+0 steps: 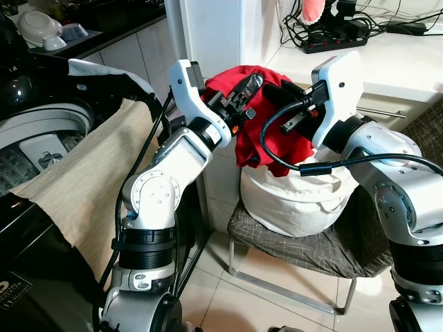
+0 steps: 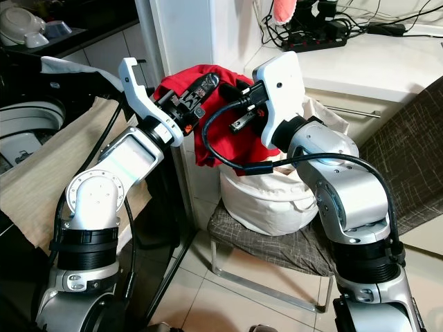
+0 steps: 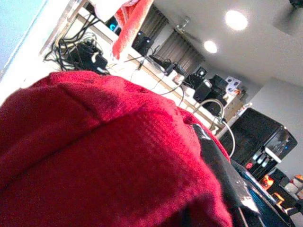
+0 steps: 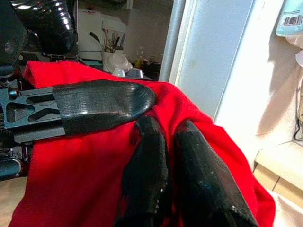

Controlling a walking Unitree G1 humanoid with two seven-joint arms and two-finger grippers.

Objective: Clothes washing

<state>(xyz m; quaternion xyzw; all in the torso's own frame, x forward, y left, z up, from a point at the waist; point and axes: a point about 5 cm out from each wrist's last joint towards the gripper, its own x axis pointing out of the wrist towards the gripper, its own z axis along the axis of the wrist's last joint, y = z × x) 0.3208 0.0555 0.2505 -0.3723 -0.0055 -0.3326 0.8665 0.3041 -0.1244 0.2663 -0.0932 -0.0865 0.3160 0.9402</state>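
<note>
A red garment (image 1: 256,142) hangs bunched in the air above a white laundry bag (image 1: 297,200), held between both arms. My left gripper (image 1: 243,93) is shut on the garment's upper left part, and red cloth (image 3: 94,156) drapes over its finger (image 3: 222,170) in the left wrist view. Close beside it on the right, my right gripper (image 1: 289,93) pinches the same garment. The right wrist view has its two black fingers (image 4: 147,165) pressed together into the red cloth (image 4: 94,189), with the left gripper's finger lying across just above them.
The white bag sits on a grey woven chair (image 1: 291,242). To the left stands an open top-loading washing machine (image 1: 41,131) with a beige cloth (image 1: 90,173) draped over its rim. A white counter (image 1: 394,69) with a power strip (image 1: 332,41) lies behind the arms.
</note>
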